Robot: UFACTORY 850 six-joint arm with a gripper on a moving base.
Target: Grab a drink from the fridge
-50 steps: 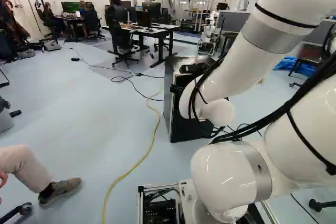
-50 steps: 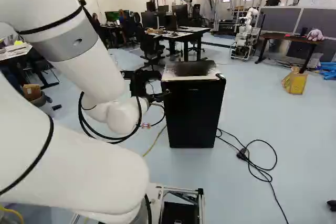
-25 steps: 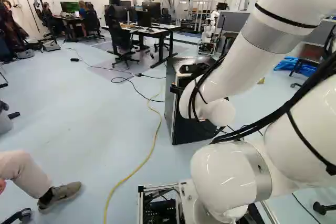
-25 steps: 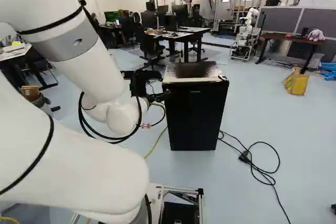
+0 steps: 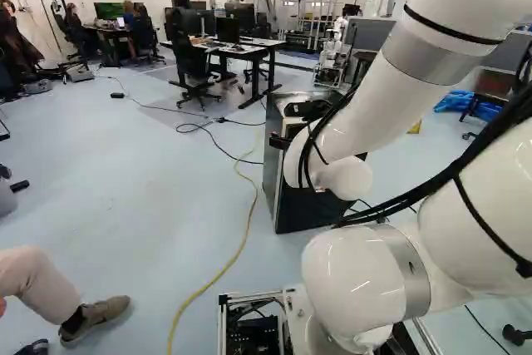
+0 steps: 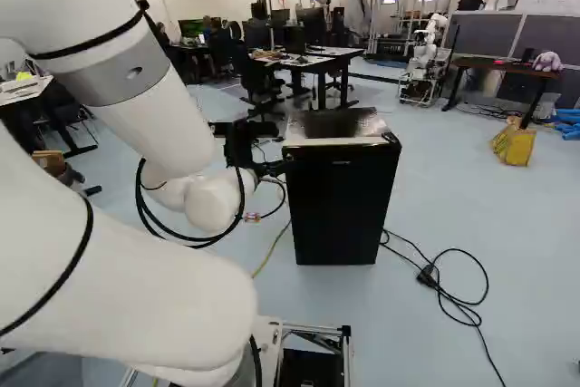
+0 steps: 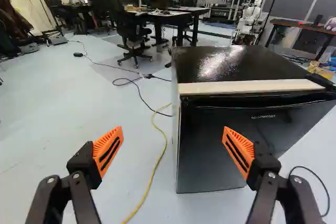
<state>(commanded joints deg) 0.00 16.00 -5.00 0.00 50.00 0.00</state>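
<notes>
We're near the fridge (image 7: 207,156), jaws wide open.
If we drive in misaligned, we could ram its door (image 6: 340,215).

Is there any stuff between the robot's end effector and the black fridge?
No, I can't see anything between the open end effector and the fridge. The yellow cable lies on the floor beside the fridge, not in front of its door. That door is shut, so I can't see inside.

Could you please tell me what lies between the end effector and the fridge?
Nothing that shows: the wrist view has the stretch between the end effector and the fridge bare.
</notes>
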